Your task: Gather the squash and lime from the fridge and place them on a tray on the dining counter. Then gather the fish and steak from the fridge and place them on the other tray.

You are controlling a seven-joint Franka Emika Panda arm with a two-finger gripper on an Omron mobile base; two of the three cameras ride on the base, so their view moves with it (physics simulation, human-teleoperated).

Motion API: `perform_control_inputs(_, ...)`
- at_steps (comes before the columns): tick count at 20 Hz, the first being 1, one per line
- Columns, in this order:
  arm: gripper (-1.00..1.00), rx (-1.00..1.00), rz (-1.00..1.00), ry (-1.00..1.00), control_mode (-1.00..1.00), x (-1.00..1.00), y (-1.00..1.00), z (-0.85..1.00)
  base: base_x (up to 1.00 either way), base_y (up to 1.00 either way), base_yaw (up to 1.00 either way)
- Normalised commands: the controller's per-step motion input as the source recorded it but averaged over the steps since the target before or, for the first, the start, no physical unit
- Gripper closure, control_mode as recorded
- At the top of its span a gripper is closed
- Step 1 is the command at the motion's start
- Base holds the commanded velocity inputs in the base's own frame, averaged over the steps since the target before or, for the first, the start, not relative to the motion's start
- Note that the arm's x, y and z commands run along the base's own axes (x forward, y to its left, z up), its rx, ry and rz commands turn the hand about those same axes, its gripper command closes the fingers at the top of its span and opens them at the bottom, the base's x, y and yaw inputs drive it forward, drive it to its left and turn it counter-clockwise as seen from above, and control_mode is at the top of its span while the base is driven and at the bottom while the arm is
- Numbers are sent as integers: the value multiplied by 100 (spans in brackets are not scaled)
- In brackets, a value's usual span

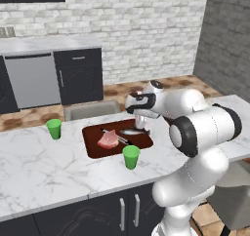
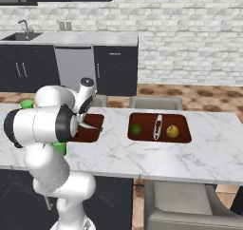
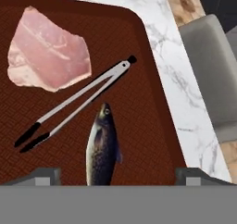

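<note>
My gripper (image 3: 113, 174) stands released, jaws wide apart over the fish (image 3: 102, 146), which lies free on the dark red tray (image 3: 139, 102) beside the tongs (image 3: 76, 102). The steak (image 3: 48, 52) rests on that tray, beyond the tongs. On the dining counter (image 2: 209, 153), the right-hand tray (image 2: 182, 119) holds lime (image 2: 136, 129) and squash (image 2: 172, 130).

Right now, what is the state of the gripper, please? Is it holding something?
Gripper: open, holding nothing; the fish lies on the tray between its fingertips.

Glossy white rounded arm (image 1: 195, 132), dark joint bands, small dark fingers (image 3: 46, 174)
</note>
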Motion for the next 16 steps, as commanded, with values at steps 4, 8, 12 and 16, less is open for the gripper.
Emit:
perform_control_inputs(4, -100, -3, 2, -15, -100, -50, 0, 91, 0, 0, 0)
perform_control_inputs(8, -100, -4, 4, -20, -100, -57, 0, 93, 0, 0, 0)
perform_control_inputs(12, -100, -5, 4, -22, -100, -77, 0, 97, 0, 0, 0)
perform_control_inputs(16, -100, -4, 4, -24, -100, -95, -1, 94, 0, 0, 0)
